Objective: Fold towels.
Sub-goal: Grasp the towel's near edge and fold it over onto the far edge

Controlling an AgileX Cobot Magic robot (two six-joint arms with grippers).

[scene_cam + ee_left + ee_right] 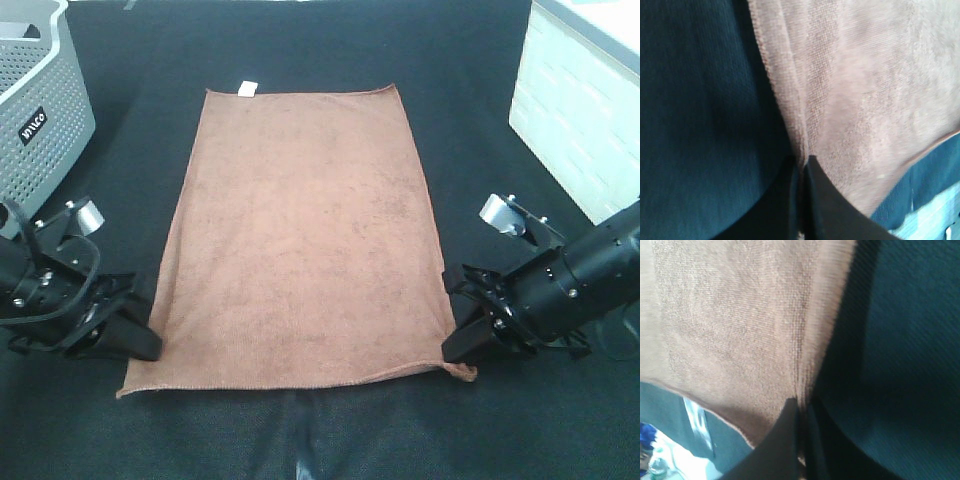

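We found the brown towel (305, 240) lying spread and flat on the black cloth-covered table (460, 60), roughly in the middle of the high view, its long sides running away from the robot. A small white tag (247, 88) sat at the far left corner. The near hem was a little uneven, and the near right corner curled up slightly.

The left gripper (145, 335) stood at the towel's left long edge, close to the near corner. In its wrist view the left gripper (802, 161) had its jaws drawn almost together with the stitched hem caught between them — a pinch on the towel's edge, no more than the border taken. The right gripper (458, 345) stood likewise at the right long edge, near the curled corner. Its wrist view showed the right gripper (801, 406) with the jaws pressed onto the hem in the same way (both wrist views were blurred, but the cloth between the fingers was plain enough). Whether the pinched edges were raised off the table we could not tell.

Beyond the towel, a grey perforated basket (40, 110) stood at the far left of the table, well apart from the cloth, and a white block with a brick-like face (575, 110) stood at the far right — also well apart.
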